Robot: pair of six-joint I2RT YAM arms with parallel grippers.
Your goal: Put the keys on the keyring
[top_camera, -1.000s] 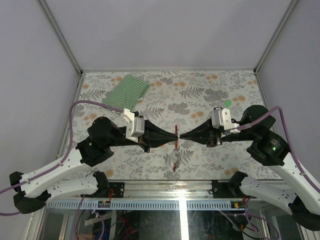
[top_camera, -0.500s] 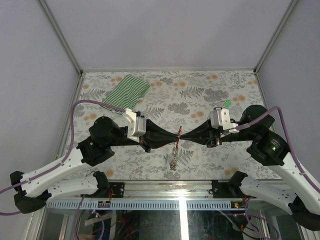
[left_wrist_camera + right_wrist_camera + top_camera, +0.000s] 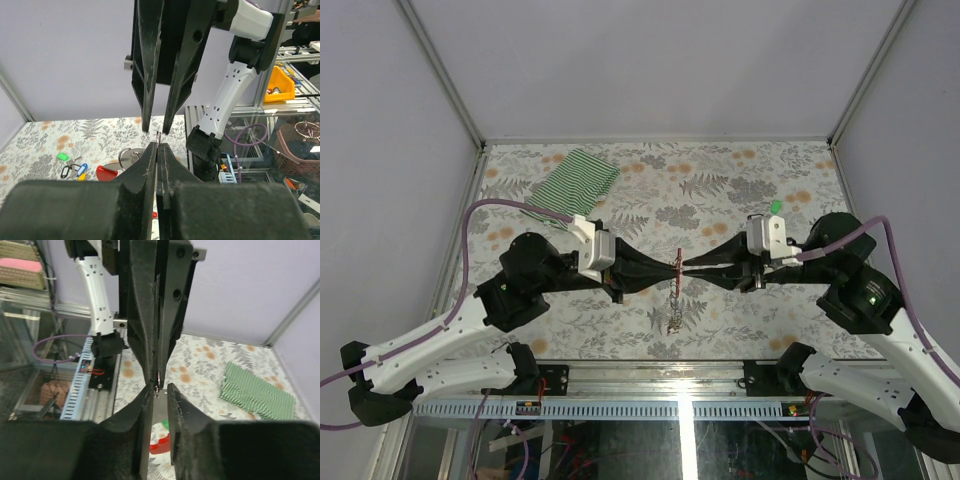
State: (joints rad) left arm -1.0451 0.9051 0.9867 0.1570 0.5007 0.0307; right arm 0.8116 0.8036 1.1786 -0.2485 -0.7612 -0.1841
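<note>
Both black two-finger grippers meet tip to tip above the floral table [image 3: 740, 190]. The right gripper [image 3: 159, 386] has just eased to a narrow gap. The left gripper [image 3: 157, 146] is clamped tight on the thin red keyring [image 3: 677, 262], whose silvery chain dangles below the tips. We judge the ring is passing to the left. A green-tagged key [image 3: 63, 156] lies beyond the right wrist, unthreaded.

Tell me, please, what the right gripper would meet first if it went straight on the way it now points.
The keyring, almost at once: it hangs from the left gripper, which faces the right gripper tip to tip, seemingly at the same height.
</note>
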